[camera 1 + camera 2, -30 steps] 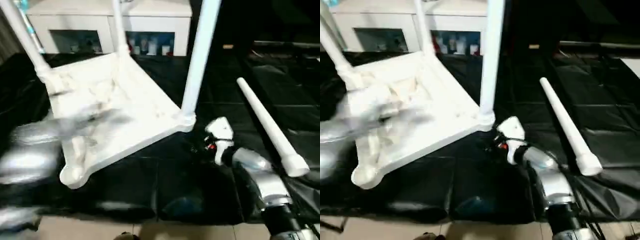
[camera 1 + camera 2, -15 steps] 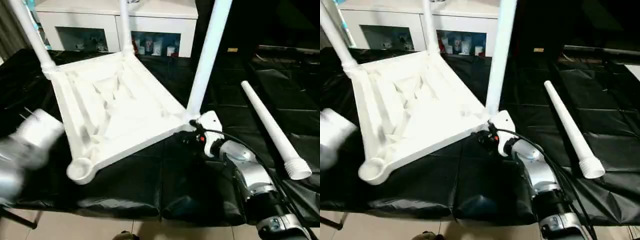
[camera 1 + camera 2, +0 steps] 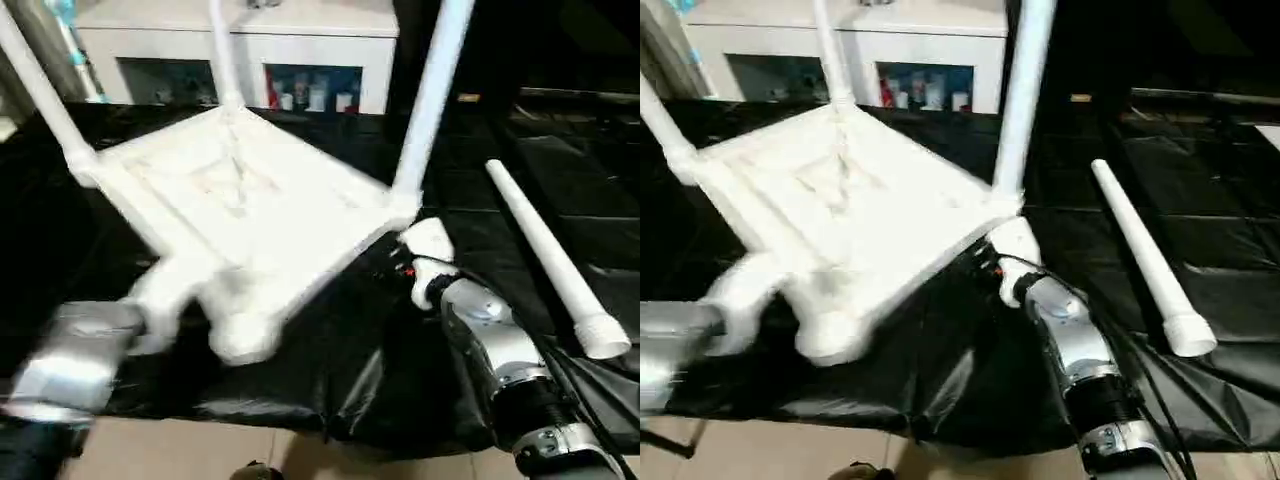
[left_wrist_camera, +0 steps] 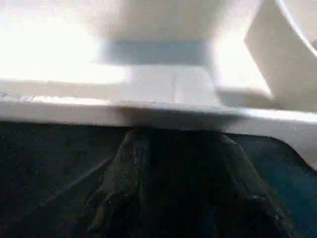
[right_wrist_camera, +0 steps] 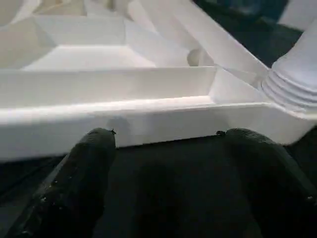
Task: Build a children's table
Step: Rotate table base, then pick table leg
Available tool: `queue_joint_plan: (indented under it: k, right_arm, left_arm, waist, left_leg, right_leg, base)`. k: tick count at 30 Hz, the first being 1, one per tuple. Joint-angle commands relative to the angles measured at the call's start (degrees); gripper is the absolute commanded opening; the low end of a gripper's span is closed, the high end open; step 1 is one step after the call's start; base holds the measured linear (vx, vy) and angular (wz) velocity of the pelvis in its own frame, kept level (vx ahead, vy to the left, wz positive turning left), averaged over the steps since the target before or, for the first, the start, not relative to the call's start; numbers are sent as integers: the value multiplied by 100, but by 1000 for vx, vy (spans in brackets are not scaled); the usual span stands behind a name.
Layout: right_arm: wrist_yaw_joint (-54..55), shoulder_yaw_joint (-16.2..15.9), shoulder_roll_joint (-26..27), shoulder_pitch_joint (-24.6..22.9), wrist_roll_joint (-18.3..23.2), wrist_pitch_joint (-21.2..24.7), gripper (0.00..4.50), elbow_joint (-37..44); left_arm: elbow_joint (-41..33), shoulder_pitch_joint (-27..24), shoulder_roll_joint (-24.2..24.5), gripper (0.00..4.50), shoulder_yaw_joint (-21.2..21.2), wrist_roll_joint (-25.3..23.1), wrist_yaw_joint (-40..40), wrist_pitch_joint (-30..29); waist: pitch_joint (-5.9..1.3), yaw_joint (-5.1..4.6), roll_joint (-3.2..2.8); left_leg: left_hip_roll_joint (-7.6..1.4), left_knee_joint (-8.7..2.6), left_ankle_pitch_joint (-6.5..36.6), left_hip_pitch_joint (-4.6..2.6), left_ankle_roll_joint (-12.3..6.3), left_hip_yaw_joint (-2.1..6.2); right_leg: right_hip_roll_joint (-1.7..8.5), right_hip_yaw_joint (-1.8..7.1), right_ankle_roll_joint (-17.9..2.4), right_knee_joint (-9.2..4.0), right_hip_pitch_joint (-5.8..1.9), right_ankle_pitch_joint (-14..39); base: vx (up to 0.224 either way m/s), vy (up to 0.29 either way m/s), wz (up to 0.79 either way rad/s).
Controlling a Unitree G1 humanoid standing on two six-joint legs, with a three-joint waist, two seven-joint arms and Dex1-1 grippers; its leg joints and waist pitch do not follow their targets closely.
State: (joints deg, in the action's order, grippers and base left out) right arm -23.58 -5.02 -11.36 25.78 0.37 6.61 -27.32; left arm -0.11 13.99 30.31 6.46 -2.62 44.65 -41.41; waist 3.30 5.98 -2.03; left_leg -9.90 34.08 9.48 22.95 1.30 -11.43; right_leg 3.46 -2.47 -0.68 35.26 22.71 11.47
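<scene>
1. Children's table top [image 3: 250,200] lies upside down on the black-covered work table [image 3: 330,350], with its ribbed underside facing up.
2. Three white legs stand up from its corner sockets: one at the robot's left [image 3: 40,90], one at the far corner [image 3: 225,55] and one at the robot's right [image 3: 430,100].
3. One corner socket [image 3: 240,335], the one nearest the robot, has no leg in it.
4. The fourth leg [image 3: 550,260] lies flat on the black cover, on the robot's right, well apart from the top. Its threaded end points toward the robot.
5. The right gripper [image 5: 168,153] sits at the rim of the top, just beside the right leg's socket [image 5: 292,79].
6. In the right wrist view its two black fingers [image 5: 84,173] are spread wide apart. Their tips are right up at the white rim, and nothing is held between them.
7. The silver right forearm [image 3: 490,350] reaches in from the near right side.
8. The left gripper [image 4: 173,163] is up against the rim of the top, near the corner with no leg. Its picture is too dark and blurry to tell if the fingers are apart or together.
9. The silver left forearm [image 3: 70,360] shows as a blur at the near left.
10. A white glass-door cabinet [image 3: 240,50] stands behind the work table, with small things on its shelves.
</scene>
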Motion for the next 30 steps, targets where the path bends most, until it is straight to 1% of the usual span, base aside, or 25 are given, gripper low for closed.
queue_joint_plan:
  k: [1,2,3,4,5,6,7,8,9,11,14,15,16,17,18,19,21,22,23,24,25,26,28,29,30]
  right_arm:
    - [151,164,-51,129,25,-57,386,-56]
    - [374,314,-105,170,31,-58,386,-91]
    - [397,331,-111,174,34,-57,386,-94]
    - [492,406,-134,192,48,-49,386,-101]
    - [772,567,-197,242,37,-22,386,-121]
    - [881,626,-220,263,28,-1,386,-131]
    - [1012,685,-256,290,-3,48,386,-145]
    - [1131,733,-293,314,-41,103,386,-155]
    - [1320,816,-368,364,-117,281,386,-160]
    - [1344,898,-439,416,-104,513,386,-140]
    - [1300,953,-493,453,-46,631,386,-126]
    - [1248,1013,-535,489,32,780,386,-134]
    - [1275,1048,-594,535,45,996,386,-135]
    - [1282,1052,-604,543,43,1032,386,-134]
    - [1346,1019,-736,652,-46,1515,386,-90]
    - [1359,995,-780,686,-81,1641,386,-70]
    - [1388,940,-964,850,-223,2204,386,-66]
    - [1388,940,-964,850,-223,2204,386,-66]
    - [1378,891,-1089,963,-326,2457,386,-130]
    - [1323,851,-1220,1067,-397,2608,404,-204]
    - [1278,913,-1391,1234,-401,2686,414,-336]
    - [1264,937,-1445,1287,-398,2707,424,-378]
    - [1160,1027,-1633,1497,-320,2888,433,-551]
    - [1069,1043,-1715,1591,-276,3005,443,-653]
    - [1027,1050,-1752,1634,-256,3058,443,-699]
  left_arm:
    - [-31,125,-146,188,202,170,-28,109]
    - [127,259,-391,188,309,181,-112,287]
    - [144,273,-416,188,322,179,-122,304]
    - [206,329,-513,188,379,158,-161,385]
    - [312,425,-705,188,468,131,-228,491]
    - [342,461,-784,188,507,117,-246,516]
    - [384,503,-871,188,538,97,-273,558]
    - [428,542,-947,188,560,78,-306,603]
    - [556,626,-1068,188,570,27,-433,755]
    - [741,734,-1183,188,581,-58,-632,1058]
    - [886,819,-1280,188,592,-76,-758,1296]
    - [885,847,-1355,188,622,-21,-751,1330]
    - [829,854,-1430,188,646,49,-708,1316]
    - [817,854,-1442,188,649,59,-701,1309]
    - [628,798,-1493,188,656,166,-592,1307]
    - [572,777,-1506,188,648,200,-560,1323]
    - [285,674,-1482,188,591,409,-340,1249]
    - [285,674,-1482,188,591,409,-340,1249]
    - [140,626,-1435,188,588,528,-184,1234]
    - [-12,580,-1376,189,599,648,-7,1211]
    - [-282,502,-1195,189,685,808,335,1179]
    - [-368,478,-1136,189,714,858,444,1168]
    - [-681,409,-916,189,815,1031,808,1061]
    - [-793,399,-835,189,845,1086,920,997]
    - [-845,394,-798,189,859,1112,971,967]
  waist:
    - [-395,-42,-56]
    - [-402,-42,-75]
    - [-404,-47,-65]
    - [-412,-44,-54]
    - [-416,-40,-65]
    - [-424,-46,-42]
    - [-431,-46,-36]
    - [-435,-57,-65]
    - [-440,-63,-41]
    - [-435,-98,-11]
    - [-443,-112,-14]
    - [-448,-124,22]
    - [-451,-126,29]
    - [-448,-124,18]
    - [-446,-118,29]
    - [-449,-111,22]
    - [-444,-106,28]
    - [-437,-105,25]
    - [-428,-106,49]
    - [-435,-98,58]
    - [-432,-106,82]
    - [-432,-96,68]
    - [-430,-106,93]
    - [-428,-104,81]
    - [-420,-109,99]
  left_leg:
    - [-331,-429,1412,-220,166,200]
    - [-329,-423,1367,-214,166,206]
    - [-316,-408,1375,-232,162,187]
    - [-315,-407,1288,-201,146,197]
    - [-312,-401,1260,-202,142,197]
    - [-307,-386,1174,-210,125,187]
    - [-303,-381,1109,-193,105,193]
    - [-297,-371,1040,-201,91,184]
    - [-288,-359,990,-185,57,185]
    - [-269,-354,983,-162,1,181]
    - [-281,-339,991,-162,-55,182]
    - [-286,-333,910,-157,-93,176]
    - [-284,-322,825,-156,-149,171]
    - [-287,-320,791,-156,-165,173]
    - [-290,-315,763,-163,-192,168]
    - [-293,-317,739,-167,-203,168]
    - [-301,-312,719,-170,-196,160]
    - [-298,-306,729,-172,-179,162]
    - [-294,-307,773,-174,-171,153]
    - [-289,-304,758,-174,-149,156]
    - [-289,-303,735,-165,-161,144]
    - [-291,-298,702,-164,-161,150]
    - [-282,-281,691,-173,-165,138]
    - [-282,-287,697,-171,-172,139]
    - [-280,-281,733,-171,-171,135]
  right_leg:
    - [457,269,-1136,-400,-183,740]
    - [454,263,-1126,-389,-184,696]
    - [435,265,-1095,-413,-169,684]
    - [450,264,-1083,-390,-202,599]
    - [448,260,-1076,-391,-199,568]
    - [438,259,-1067,-390,-204,474]
    - [443,257,-1071,-378,-221,409]
    - [418,248,-1063,-381,-207,334]
    - [422,246,-1079,-371,-232,268]
    - [414,240,-1078,-386,-250,298]
    - [435,238,-1065,-400,-254,427]
    - [432,237,-1097,-386,-260,345]
    - [435,239,-1130,-380,-266,282]
    - [431,236,-1151,-369,-263,276]
    - [428,232,-1186,-369,-256,310]
    - [425,229,-1202,-368,-257,317]
    - [423,228,-1219,-371,-251,362]
    - [422,227,-1227,-365,-245,391]
    - [418,229,-1211,-378,-242,480]
    - [429,229,-1216,-366,-252,541]
    - [429,236,-1200,-376,-252,540]
    - [437,236,-1194,-365,-251,552]
    - [428,236,-1176,-348,-243,566]
    - [424,233,-1175,-355,-240,604]
    - [422,234,-1183,-356,-243,663]
  base:
    - [0,0,0]
    - [0,0,0]
    - [0,0,0]
    - [0,0,0]
    - [0,0,0]
    - [0,0,0]
    - [0,0,0]
    - [0,0,0]
    - [0,0,0]
    - [0,0,0]
    - [0,0,0]
    - [0,0,0]
    - [0,0,0]
    - [0,0,0]
    - [0,0,0]
    - [0,0,0]
    - [0,0,0]
    - [0,0,0]
    - [0,0,0]
    - [0,0,0]
    - [0,0,0]
    - [0,0,0]
    - [0,0,0]
    - [0,0,0]
    - [0,0,0]
